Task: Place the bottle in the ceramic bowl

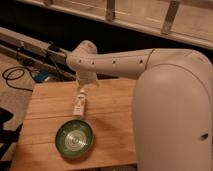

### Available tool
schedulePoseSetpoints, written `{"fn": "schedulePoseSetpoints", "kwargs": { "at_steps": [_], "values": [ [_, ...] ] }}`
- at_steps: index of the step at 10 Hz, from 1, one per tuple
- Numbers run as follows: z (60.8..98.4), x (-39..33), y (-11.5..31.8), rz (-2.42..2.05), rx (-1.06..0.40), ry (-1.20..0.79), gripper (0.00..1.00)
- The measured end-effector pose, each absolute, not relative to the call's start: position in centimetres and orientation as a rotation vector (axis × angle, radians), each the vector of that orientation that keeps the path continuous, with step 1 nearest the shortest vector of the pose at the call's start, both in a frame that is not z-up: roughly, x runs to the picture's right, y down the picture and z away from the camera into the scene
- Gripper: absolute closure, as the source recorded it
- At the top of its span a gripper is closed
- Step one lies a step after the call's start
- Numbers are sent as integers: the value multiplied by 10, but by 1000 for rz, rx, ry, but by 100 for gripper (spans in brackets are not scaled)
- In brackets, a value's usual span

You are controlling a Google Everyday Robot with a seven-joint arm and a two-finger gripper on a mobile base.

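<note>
The small, thin, whitish bottle [79,106] with dark marks on its label is just beside the far rim of the shiny round green bowl [74,140] on the wooden worktop [116,122], and the gripper [82,90] is well above the worktop, gripping the bottle or not I cannot tell.

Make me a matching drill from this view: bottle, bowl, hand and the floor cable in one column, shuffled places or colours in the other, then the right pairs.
Things:
1. bottle
2. ceramic bowl
3. hand
4. black cable

Places or colours:
A. green, near the wooden table's front edge
B. on the floor, left of the table
C. pale, between hand and bowl
D. well above the table, below the white arm

Pairs: 1-C, 2-A, 3-D, 4-B.
</note>
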State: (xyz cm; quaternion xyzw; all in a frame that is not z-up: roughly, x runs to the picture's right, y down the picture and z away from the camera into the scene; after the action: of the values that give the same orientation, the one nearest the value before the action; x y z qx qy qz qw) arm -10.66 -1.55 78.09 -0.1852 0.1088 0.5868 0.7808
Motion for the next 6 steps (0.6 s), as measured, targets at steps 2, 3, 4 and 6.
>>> {"fn": "schedulePoseSetpoints", "kwargs": {
  "at_steps": [2,3,4,6],
  "values": [
    [796,-114,-23,1264,-406,234,35],
    [809,-113,-22,1270,-417,237,35],
    [819,-116,-15,1270,-431,246,35],
    [836,-120,-3,1284,-459,253,35]
  ]
}}
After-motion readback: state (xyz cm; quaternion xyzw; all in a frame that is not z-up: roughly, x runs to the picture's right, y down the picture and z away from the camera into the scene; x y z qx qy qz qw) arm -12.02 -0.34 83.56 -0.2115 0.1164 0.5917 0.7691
